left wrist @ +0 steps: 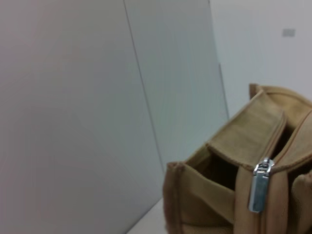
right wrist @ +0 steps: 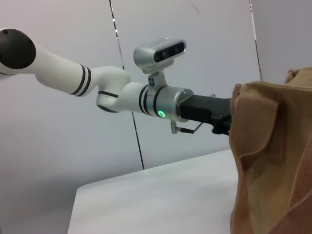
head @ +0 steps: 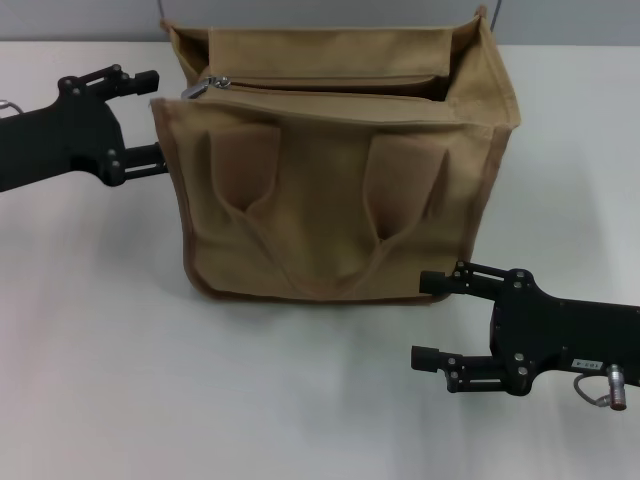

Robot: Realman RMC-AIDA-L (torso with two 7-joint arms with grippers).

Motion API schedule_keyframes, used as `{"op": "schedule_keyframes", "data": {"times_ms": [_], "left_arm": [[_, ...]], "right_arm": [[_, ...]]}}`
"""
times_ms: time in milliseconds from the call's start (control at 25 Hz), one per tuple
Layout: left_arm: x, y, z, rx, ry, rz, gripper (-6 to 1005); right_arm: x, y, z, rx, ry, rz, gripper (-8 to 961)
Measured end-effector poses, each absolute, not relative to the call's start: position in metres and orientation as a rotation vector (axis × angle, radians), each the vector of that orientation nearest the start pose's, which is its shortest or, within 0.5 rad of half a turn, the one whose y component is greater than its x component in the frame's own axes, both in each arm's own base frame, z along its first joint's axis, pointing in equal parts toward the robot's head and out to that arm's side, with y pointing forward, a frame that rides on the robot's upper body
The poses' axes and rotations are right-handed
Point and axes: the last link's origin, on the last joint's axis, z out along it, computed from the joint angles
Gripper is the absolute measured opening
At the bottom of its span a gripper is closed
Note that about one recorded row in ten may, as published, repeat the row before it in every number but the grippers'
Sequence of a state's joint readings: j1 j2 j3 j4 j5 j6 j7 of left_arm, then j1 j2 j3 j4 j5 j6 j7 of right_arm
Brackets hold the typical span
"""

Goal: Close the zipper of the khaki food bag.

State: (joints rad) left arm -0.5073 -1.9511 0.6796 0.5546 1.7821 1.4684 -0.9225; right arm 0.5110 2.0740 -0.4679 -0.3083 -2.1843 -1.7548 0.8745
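Observation:
The khaki food bag (head: 330, 190) stands upright in the middle of the white table, its one looped handle facing me. Its top gapes open. The zipper (head: 340, 84) runs along the top, and its silver slider (head: 206, 86) sits at the bag's left end. In the left wrist view the slider (left wrist: 258, 191) hangs at the corner of the bag (left wrist: 209, 200). My left gripper (head: 148, 118) is open just beside the bag's left side, near the slider and holding nothing. My right gripper (head: 428, 318) is open and empty, low in front of the bag's right front corner.
The white table (head: 100, 350) stretches around the bag, and a grey wall (left wrist: 73, 97) rises behind it. In the right wrist view my white left arm (right wrist: 122, 95) reaches to the bag (right wrist: 273, 161).

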Motion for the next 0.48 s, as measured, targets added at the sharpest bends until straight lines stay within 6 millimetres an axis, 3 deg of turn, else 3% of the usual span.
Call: {"op": "schedule_keyframes", "data": {"times_ms": [240,480], "left_arm": [[-0.293,0.354,0.059,-2.32,-0.076,-0.64,746],[-0.295,0.342,0.061,-2.315,-0.059,-0.693,731]], "right_arm": [[0.272,0.26,-0.042,-2.841,0.334,0.986,824],[0.273,0.261,-0.041,-2.832,0.338,0.989,824]]}}
